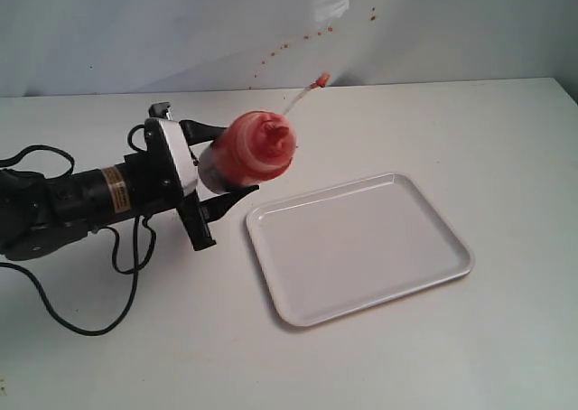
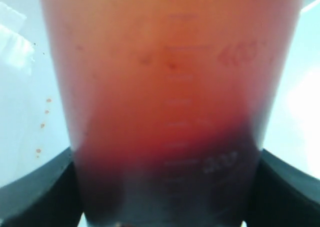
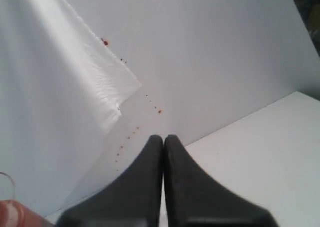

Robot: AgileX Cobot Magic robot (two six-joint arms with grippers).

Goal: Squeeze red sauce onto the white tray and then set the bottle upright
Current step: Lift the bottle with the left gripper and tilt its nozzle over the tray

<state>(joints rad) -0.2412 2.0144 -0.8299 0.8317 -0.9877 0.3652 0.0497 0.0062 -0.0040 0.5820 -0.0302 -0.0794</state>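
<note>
My left gripper point(image 1: 219, 177) is shut on the bottle point(image 1: 256, 148), holding it above the table left of the white tray point(image 1: 361, 247). The bottle's red nozzle tilts toward the camera, and its tethered tip cap point(image 1: 319, 81) sticks out toward the back. In the left wrist view the translucent bottle point(image 2: 170, 102) fills the picture between the dark fingers point(image 2: 35, 194). The tray lies flat and bare; no red sauce shows on it. My right gripper point(image 3: 163, 139) is shut on nothing and faces the back wall; it is out of the exterior view.
Tiny red specks point(image 1: 280, 49) dot the white back wall. The left arm's black cable point(image 1: 81, 324) loops over the table at the left. A fold of white backdrop sheet point(image 3: 105, 87) hangs in the right wrist view.
</note>
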